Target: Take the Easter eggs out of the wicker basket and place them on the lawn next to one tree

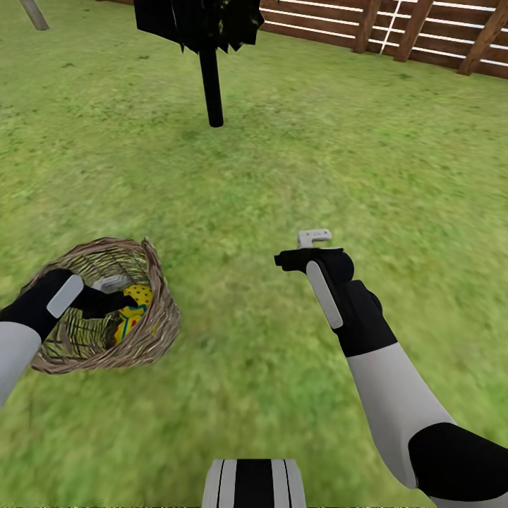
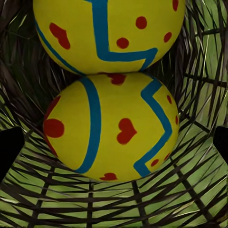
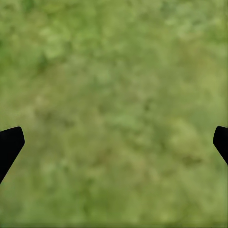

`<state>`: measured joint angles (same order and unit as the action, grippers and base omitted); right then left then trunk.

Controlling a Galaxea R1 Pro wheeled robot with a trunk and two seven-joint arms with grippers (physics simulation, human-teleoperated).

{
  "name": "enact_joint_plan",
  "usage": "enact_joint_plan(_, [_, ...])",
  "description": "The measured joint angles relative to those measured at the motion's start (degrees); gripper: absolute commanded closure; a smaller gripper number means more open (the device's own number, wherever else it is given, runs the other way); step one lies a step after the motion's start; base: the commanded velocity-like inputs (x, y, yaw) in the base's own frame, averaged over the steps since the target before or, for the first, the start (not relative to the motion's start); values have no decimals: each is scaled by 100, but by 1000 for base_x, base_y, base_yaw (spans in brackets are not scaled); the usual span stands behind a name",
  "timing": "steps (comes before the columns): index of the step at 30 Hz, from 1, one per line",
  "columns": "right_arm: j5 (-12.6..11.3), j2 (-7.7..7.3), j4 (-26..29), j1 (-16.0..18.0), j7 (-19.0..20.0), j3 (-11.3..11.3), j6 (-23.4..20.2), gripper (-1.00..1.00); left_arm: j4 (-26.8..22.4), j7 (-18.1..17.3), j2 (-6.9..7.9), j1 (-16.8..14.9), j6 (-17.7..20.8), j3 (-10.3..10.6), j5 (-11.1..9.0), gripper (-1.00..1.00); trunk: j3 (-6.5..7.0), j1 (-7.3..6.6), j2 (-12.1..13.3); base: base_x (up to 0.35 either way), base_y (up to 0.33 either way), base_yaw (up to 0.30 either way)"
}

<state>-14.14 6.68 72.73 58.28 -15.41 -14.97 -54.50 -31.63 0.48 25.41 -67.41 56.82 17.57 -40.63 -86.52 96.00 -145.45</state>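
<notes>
The wicker basket (image 1: 152, 331) stands on the lawn (image 1: 282, 162) at the lower left of the head view. My left gripper (image 1: 118, 295) reaches down inside it, jaws spread wide. Two yellow Easter eggs (image 1: 135, 310) with blue zigzags show past the fingers. In the left wrist view two Easter eggs lie stacked against the woven wall: a near one (image 2: 114, 128) between the open fingertips (image 2: 9, 152), untouched by either, and a second egg (image 2: 109, 33) beyond it. My right gripper (image 1: 314, 243) hovers open over bare grass (image 3: 114, 95), well to the right of the basket.
A black-trunked tree (image 1: 211, 85) with near-black foliage stands ahead at centre. A brown slat fence (image 1: 395, 28) runs along the far right. A pale grey trunk (image 1: 34, 13) leans at the top left corner. Open grass lies between.
</notes>
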Motion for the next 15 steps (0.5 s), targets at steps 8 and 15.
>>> enact_joint_plan(8, [1,-6,0,-4,0,0,1,-100,4,-72,100,10,-62,7,-3,-100,-89,10,-6,0,0,0])
enact_joint_plan(15, [4,-8,0,-11,0,0,3,-100,6,-167,226,28,-163,9,-9,-100,-111,13,-7,0,0,0])
